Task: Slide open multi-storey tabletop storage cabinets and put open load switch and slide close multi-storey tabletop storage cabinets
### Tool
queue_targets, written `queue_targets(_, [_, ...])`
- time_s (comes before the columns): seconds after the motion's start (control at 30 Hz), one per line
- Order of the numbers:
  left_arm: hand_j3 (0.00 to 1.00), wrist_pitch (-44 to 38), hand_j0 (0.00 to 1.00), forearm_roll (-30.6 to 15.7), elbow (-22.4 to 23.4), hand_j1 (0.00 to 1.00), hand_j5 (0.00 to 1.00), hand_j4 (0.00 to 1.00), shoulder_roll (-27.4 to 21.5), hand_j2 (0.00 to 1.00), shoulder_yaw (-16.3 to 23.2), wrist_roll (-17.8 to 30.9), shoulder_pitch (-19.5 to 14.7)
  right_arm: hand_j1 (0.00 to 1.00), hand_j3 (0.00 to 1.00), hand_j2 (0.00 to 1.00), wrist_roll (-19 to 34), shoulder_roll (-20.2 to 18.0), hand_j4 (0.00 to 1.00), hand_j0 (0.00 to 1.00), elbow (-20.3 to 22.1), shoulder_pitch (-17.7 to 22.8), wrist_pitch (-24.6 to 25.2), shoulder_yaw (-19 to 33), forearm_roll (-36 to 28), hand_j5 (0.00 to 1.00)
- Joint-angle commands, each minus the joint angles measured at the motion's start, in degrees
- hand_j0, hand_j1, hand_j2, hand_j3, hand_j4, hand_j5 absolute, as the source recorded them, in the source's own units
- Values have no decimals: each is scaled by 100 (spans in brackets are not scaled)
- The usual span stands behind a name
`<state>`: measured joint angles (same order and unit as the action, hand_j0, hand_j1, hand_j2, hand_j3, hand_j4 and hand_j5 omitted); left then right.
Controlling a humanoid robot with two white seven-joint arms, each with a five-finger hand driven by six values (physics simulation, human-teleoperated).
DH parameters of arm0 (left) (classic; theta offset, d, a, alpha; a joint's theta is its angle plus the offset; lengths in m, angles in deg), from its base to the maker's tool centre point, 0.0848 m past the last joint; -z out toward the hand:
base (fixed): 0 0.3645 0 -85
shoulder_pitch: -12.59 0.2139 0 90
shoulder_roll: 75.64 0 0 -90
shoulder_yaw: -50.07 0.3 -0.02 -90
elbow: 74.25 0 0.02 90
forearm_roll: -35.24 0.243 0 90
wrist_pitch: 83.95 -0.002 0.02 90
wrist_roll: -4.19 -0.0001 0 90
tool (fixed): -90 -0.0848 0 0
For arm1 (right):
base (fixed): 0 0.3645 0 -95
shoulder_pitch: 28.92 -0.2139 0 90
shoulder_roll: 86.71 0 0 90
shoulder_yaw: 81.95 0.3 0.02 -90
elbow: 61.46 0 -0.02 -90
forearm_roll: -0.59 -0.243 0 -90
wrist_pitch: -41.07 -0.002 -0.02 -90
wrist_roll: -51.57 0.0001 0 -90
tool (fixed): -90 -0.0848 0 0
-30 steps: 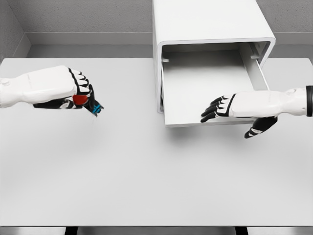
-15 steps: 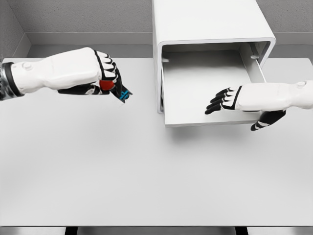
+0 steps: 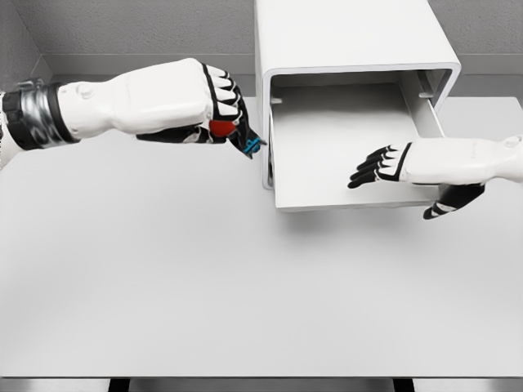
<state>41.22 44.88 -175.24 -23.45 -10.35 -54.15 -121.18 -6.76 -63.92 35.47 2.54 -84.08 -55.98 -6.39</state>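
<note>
Item: load switch point(image 3: 231, 133), red body with a dark and blue end, clasped in my left hand point(image 3: 214, 110), fingers curled round it, carried above the worktop point(image 3: 163, 278) just left of the cabinet point(image 3: 343, 37)

Item: cabinet, white, multi-storey by the task; only one drawer point(image 3: 343, 155) shows, pulled out, its floor bare where visible

Item: my right hand point(image 3: 392, 163), fingers loosely curled and holding nothing, over the drawer's front right part, thumb hanging outside the front edge; I cannot tell whether it touches the drawer

Step in hand, as I judge it: carry the switch over the drawer's left wall and set it down inside

To do it well:
- keep the switch above the left wall while crossing, since its blue tip is close to the cabinet's left edge
- aim for the open left half of the drawer floor, apart from my right hand
- lower until it rests before loosening my fingers
- lift my left hand straight up and out
- withdraw the right hand from the tray so the drawer can slide shut
</note>
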Motion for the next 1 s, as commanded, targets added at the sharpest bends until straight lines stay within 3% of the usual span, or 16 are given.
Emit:
queue_targets(0.0, [45,-17,45,82,0,45,45,45,187,45,48,-2,0,100,100,100,-3,-161,100,100,1,9,15,14,-39,100])
queue_targets(0.17, [45,-17,45,134,0,45,45,45,327,45,92,6,-290,100,100,100,-12,-336,100,100,1,-44,15,23,-145,100])
queue_targets(0.4, [45,-17,45,741,141,45,45,45,977,45,575,94,-378,100,100,100,6,-310,100,100,1,-44,15,23,-145,100])
queue_targets(0.53, [45,-17,45,969,273,45,45,45,1320,45,602,334,-378,100,100,100,58,-328,100,100,1,-44,15,23,-145,100])
queue_targets(0.97, [46,-17,46,1637,1310,46,46,46,2111,46,804,334,-554,100,100,100,6,-468,100,100,-26,-26,15,14,-136,100])
